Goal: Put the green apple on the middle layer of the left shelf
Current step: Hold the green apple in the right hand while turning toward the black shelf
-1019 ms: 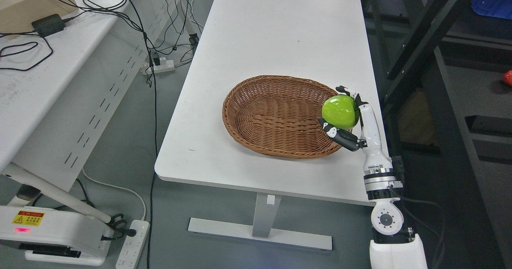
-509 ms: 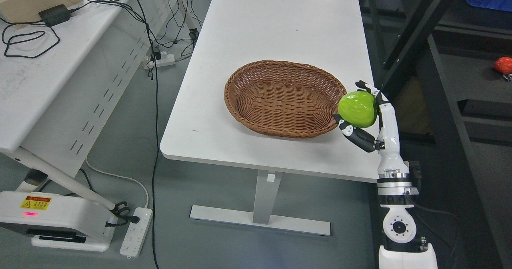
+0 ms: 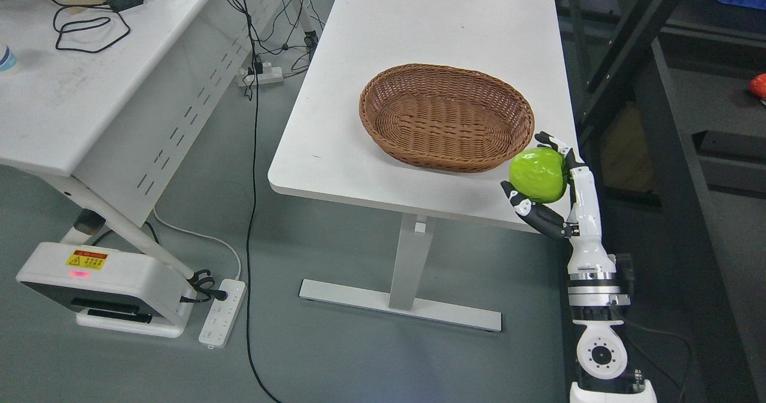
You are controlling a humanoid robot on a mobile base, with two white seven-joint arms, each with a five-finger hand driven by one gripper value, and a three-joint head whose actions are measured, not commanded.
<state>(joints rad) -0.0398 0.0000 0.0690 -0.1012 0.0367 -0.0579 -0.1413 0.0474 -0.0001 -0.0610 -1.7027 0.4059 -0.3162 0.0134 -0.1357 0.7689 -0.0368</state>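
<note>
Right hand (image 3: 547, 178) clasps green apple (image 3: 538, 174), fingers curled around it, near table's (image 3: 419, 44) front right corner. Wicker basket (image 3: 446, 115) just up-left of hand. Target shelf not identifiable; dark racking (image 3: 688, 121) right of hand.

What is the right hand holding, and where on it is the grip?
The green apple, cupped in the right hand: fingers over its top and right side, thumb under its lower left.
</note>
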